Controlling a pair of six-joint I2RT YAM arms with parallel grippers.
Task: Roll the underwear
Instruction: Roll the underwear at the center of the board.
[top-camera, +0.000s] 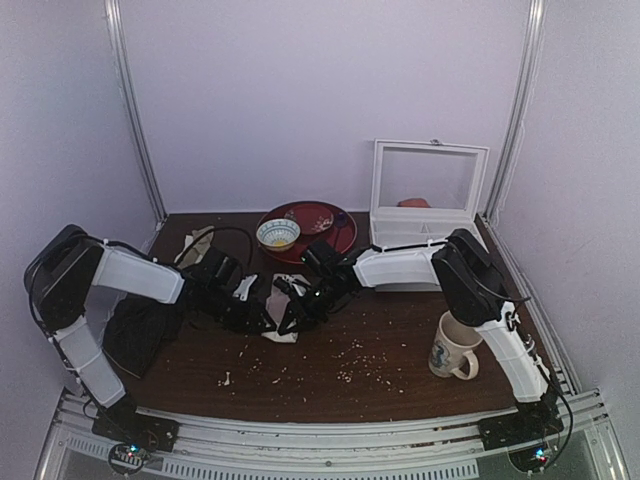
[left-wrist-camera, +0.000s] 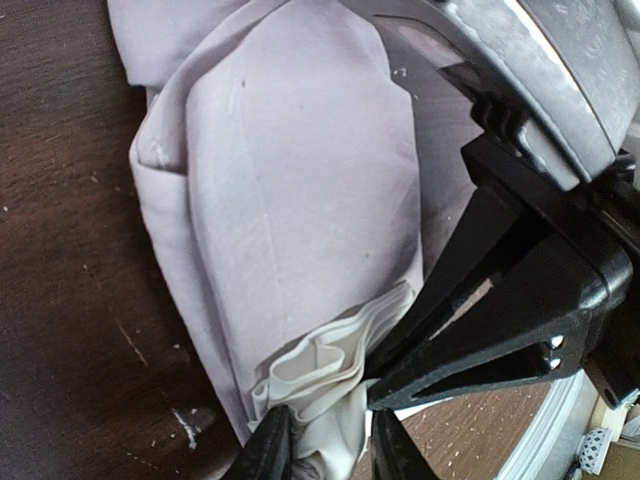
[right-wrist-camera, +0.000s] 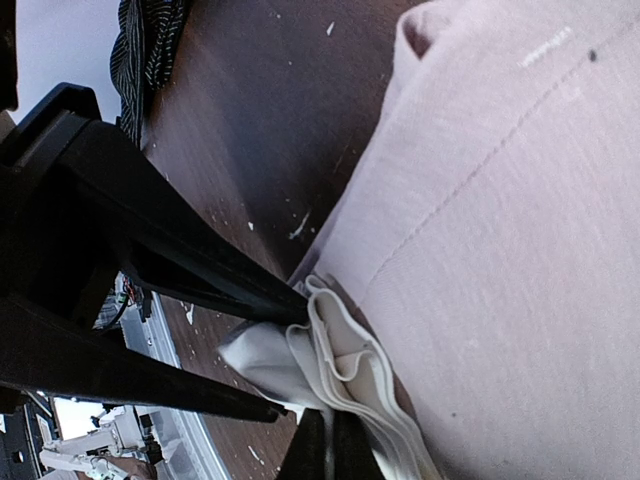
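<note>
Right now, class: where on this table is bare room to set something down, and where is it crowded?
Free: the crumb-flecked strip of table between the black cloth and the mug, near the front edge. Crowded: the middle, where the left gripper and right gripper meet at the underwear, and the back, with red plate, bowl and clear box.

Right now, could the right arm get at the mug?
Probably not as things stand: the right gripper is shut on the underwear, so it would have to let go first. The mug itself stands uncovered beside that arm's own lower link, so the arm might have to fold back tightly.
</note>
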